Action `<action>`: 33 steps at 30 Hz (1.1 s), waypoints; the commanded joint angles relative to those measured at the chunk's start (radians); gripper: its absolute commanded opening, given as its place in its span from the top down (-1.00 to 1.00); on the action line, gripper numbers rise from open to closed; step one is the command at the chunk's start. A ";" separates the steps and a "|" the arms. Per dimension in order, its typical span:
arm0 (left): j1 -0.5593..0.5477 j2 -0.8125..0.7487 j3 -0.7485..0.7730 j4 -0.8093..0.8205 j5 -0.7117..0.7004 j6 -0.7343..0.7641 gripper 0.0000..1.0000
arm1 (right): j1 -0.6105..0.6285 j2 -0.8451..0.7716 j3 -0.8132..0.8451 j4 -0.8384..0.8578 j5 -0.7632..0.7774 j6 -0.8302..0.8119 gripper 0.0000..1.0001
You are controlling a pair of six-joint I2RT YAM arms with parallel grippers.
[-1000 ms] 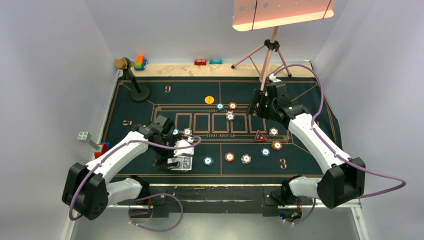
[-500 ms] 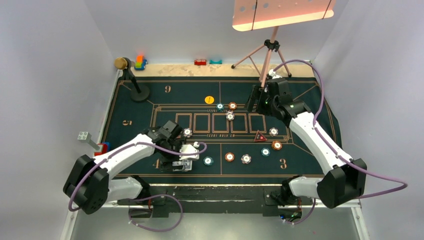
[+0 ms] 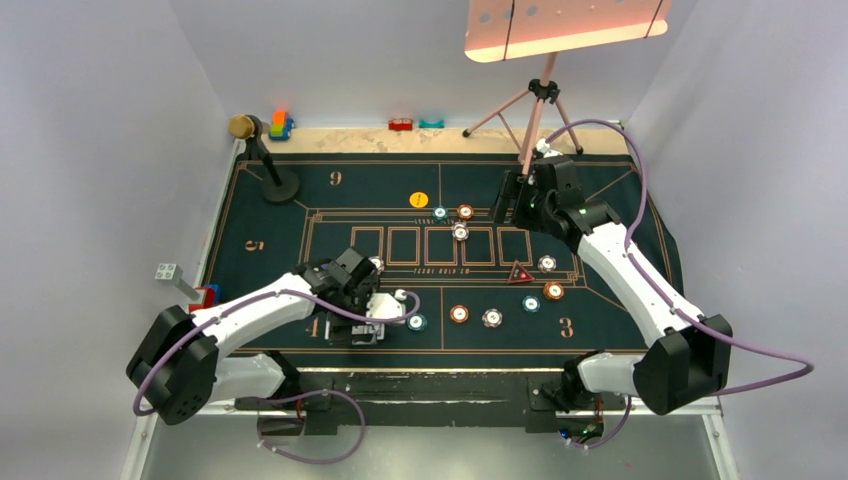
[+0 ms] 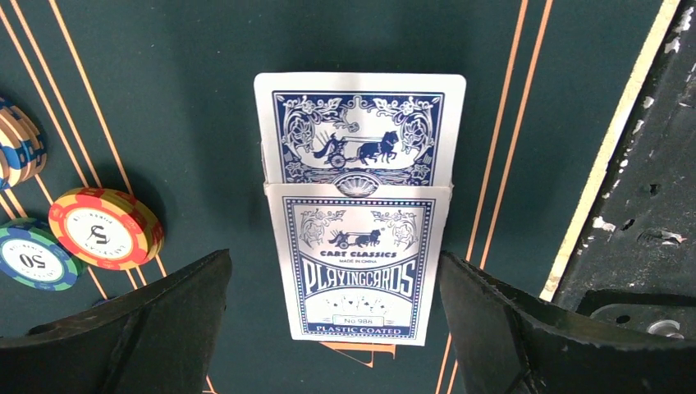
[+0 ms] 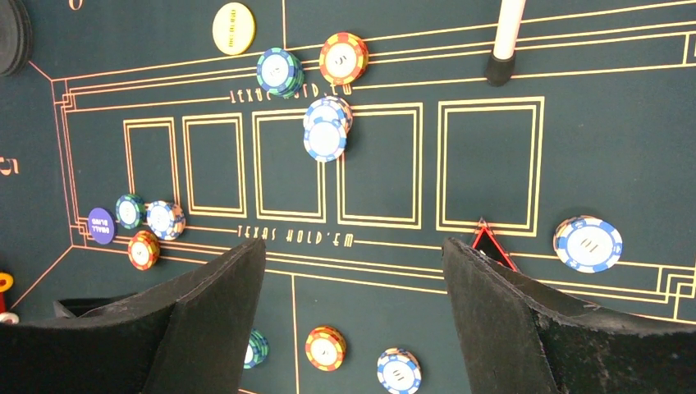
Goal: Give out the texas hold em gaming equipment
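Note:
A blue-backed playing card pack (image 4: pixel 358 267), one card sliding out of its top, lies flat on the mat near the front edge. My left gripper (image 4: pixel 335 271) is open, with one jaw on each side of the pack and not touching it. In the top view the left gripper (image 3: pixel 368 328) covers the pack. An orange chip (image 4: pixel 105 228) and a teal chip (image 4: pixel 33 256) lie behind the pack. My right gripper (image 3: pixel 515 205) is open and empty, held high over the far right of the mat. Below it lie the yellow button (image 5: pixel 234 29), the red triangle marker (image 5: pixel 491 244), the dark-blue button (image 5: pixel 101 226) and scattered chips (image 5: pixel 327 131).
The green felt mat (image 3: pixel 620 200) covers the table. A microphone stand (image 3: pixel 278 183) is at the far left and a lamp tripod (image 3: pixel 535 110) at the far right. Toy blocks (image 3: pixel 280 124) sit along the back edge and more blocks (image 3: pixel 205 296) sit off the left edge.
My left gripper has moved right and toward the front edge, ending over the card pack. My right gripper drew back slightly, then held still.

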 commanded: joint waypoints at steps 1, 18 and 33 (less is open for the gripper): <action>-0.026 0.003 -0.006 0.014 -0.006 -0.008 -0.99 | 0.000 -0.017 0.026 0.013 -0.005 -0.010 -0.65; -0.104 0.088 -0.008 0.040 -0.077 -0.044 -0.29 | 0.000 -0.019 0.039 0.003 -0.006 -0.011 -0.63; -0.099 -0.058 0.355 -0.277 0.017 -0.162 0.60 | 0.046 -0.109 -0.218 0.334 -0.474 0.151 -0.63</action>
